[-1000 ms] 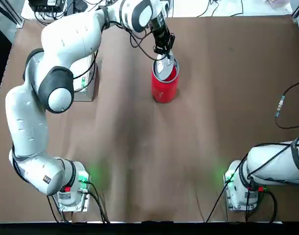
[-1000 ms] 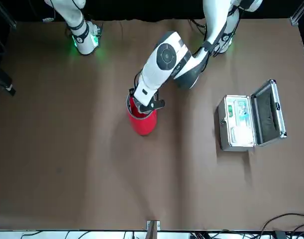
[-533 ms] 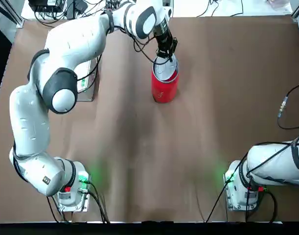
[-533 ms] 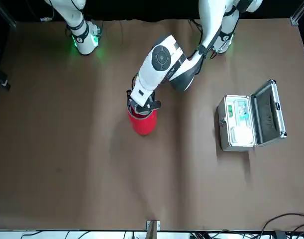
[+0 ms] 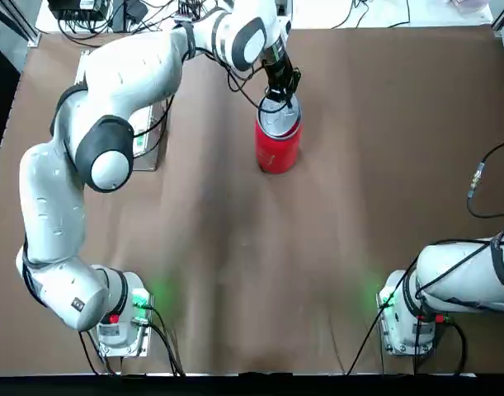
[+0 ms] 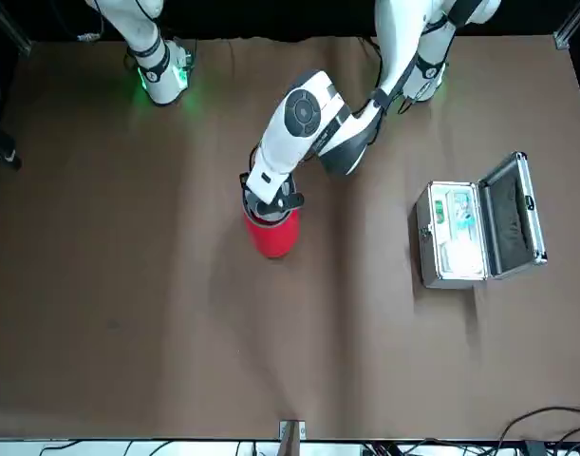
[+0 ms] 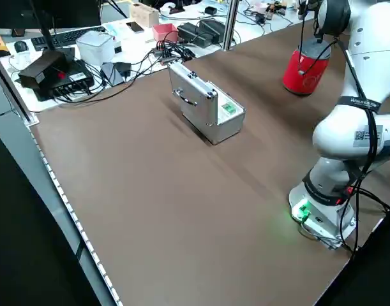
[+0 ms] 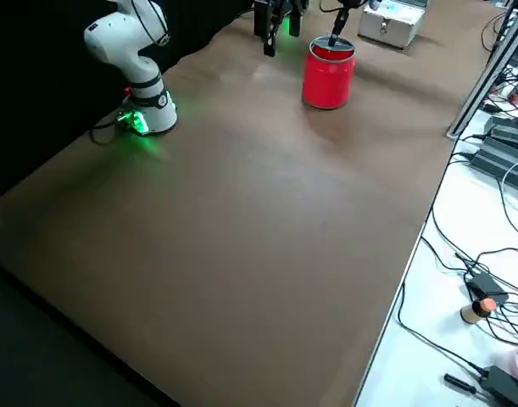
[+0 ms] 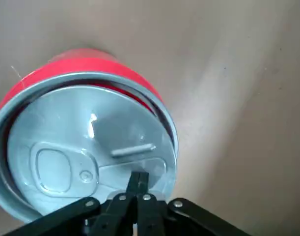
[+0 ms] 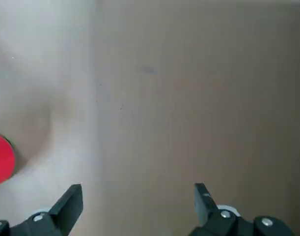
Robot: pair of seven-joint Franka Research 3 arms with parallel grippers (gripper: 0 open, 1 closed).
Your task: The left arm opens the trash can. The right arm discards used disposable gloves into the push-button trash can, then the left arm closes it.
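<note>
The red trash can [image 5: 277, 147] stands in the far middle of the table, its silver lid [image 5: 278, 120] sitting nearly flat in the rim. My left gripper [image 5: 281, 92] is shut, and its joined fingertips [image 9: 138, 178] touch the lid's edge in the left wrist view [image 9: 81, 152]. The can also shows in the front view [image 6: 271, 235]. My right arm [image 5: 466, 276] is parked at the near right corner. Its gripper [image 10: 137, 191] hangs open over bare table with nothing between the fingers. The gloves are out of view.
A silver case [image 6: 460, 233] with a green label lies open on the robot's left side of the table, partly under the left arm [image 5: 144, 136]. Cables and boxes lie beyond the far edge [image 7: 118, 57].
The left arm's wrist has shifted slightly to the right and down while staying over the can. The lid, tilted up a second ago, now lies flatter. The right arm has moved slightly.
</note>
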